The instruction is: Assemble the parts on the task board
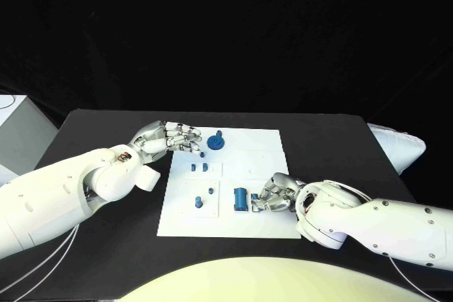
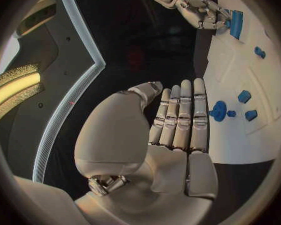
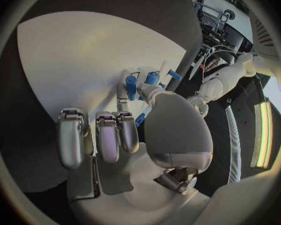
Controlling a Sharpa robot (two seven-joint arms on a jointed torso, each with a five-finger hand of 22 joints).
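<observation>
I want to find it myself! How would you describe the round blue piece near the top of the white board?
Find the white rectangular task board in the middle of the black table. Go to its far edge, just beside the left robot hand. The round blue disc-shaped part lies there, wider and flatter than the small blue pegs nearer the middle.

The white task board (image 1: 254,151) lies flat in the middle of the counter (image 1: 330,132), its long sides running away from the robot. A round blue wheel-like part (image 1: 216,143) sits near the middle of its far edge, with a small blue peg (image 1: 219,133) just beyond it. Two small blue pegs (image 1: 198,166) stand side by side further down the left side, and another short blue peg (image 1: 198,201) stands near the near left corner. A larger blue cylinder (image 1: 241,199) lies on the near half of the board, just beside a smaller blue piece (image 1: 256,200).
</observation>
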